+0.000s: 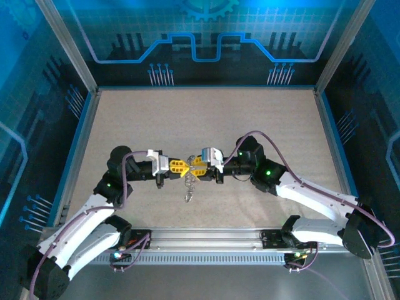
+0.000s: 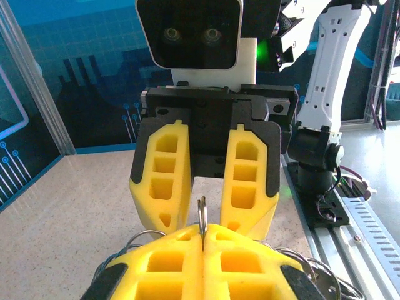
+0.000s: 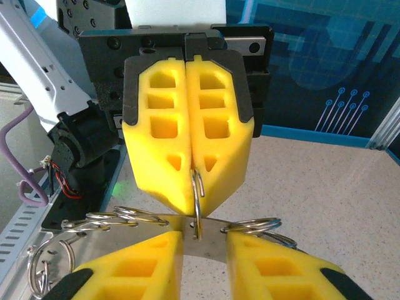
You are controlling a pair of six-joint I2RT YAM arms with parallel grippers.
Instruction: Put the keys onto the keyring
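Silvery wire loops (image 3: pixel 128 217) hang around the keyring (image 3: pixel 199 194), pinched by left gripper (image 2: pixel 203 242).

Bright, even, blue-tinted light; faint soft shadows; slight blur at closest range.

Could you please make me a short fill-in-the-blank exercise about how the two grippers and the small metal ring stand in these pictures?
1. The left gripper is ___ on a thin metal ring.
2. The fingers of the right gripper stand ___, with a gap between them.
3. The fingers of both grippers are ___ in colour.

Missing words: shut; apart; yellow.
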